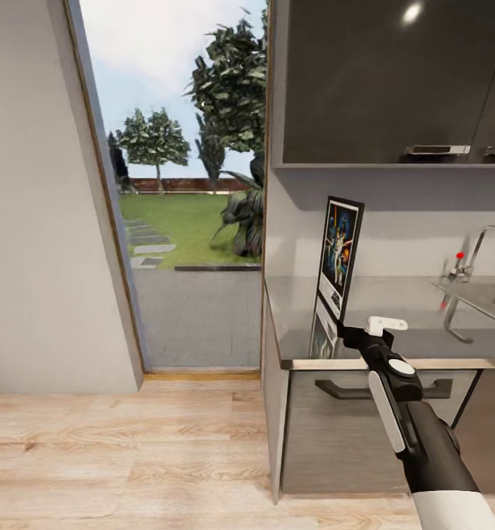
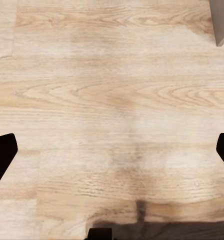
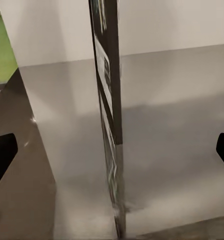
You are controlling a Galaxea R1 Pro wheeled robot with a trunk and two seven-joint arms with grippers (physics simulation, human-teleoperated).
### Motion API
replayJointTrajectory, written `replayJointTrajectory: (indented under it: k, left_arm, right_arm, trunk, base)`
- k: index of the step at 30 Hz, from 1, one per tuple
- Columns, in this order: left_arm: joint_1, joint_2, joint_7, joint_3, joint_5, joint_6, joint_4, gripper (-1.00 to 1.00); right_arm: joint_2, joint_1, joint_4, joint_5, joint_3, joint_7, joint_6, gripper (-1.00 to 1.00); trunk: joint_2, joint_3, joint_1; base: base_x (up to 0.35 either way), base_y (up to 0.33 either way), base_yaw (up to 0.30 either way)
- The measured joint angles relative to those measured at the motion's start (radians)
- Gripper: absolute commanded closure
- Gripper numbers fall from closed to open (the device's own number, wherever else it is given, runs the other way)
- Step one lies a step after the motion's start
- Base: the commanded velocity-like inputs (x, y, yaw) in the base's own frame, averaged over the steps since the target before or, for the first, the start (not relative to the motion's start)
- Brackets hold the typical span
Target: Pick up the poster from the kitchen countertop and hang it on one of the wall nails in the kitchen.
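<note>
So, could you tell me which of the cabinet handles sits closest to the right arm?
The dark handle on the grey front under the countertop, just left of the right arm; the two metal handles are high up on the wall cabinets.

In the head view the right gripper's (image 1: 348, 333) fingertips are showing in front of the lower edge of the poster (image 1: 340, 250), and its jaws are standing wide open. From the right wrist camera the poster (image 3: 108, 100) is showing almost edge-on straight ahead of the claw, its artwork smeared beyond reading and its top running off the frame. The tap (image 1: 474, 259), far out to the right of the claw, is being cut by the picture's edge. The left gripper's (image 2: 112, 150) fingers (image 2: 1, 156) are showing as dark corners cropped at both sides.
</note>
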Motion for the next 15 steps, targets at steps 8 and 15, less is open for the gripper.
replayJointTrajectory:
  k: [8,15]
  left_arm:
    - [0.001,0.0,0.0,0.0,0.0,0.0,0.0,-1.0]
    - [0.0,0.0,0.0,0.0,0.0,0.0,0.0,-1.0]
  right_arm:
    - [0.0,0.0,0.001,0.0,0.0,0.0,-0.001,-1.0]
    - [0.0,0.0,0.001,0.0,0.001,0.0,-0.002,-1.0]
  trunk:
    - [0.0,0.0,0.0]
    - [0.0,0.0,0.0]
  base:
    - [0.094,-0.031,0.0]
    - [0.173,-0.002,0.0]
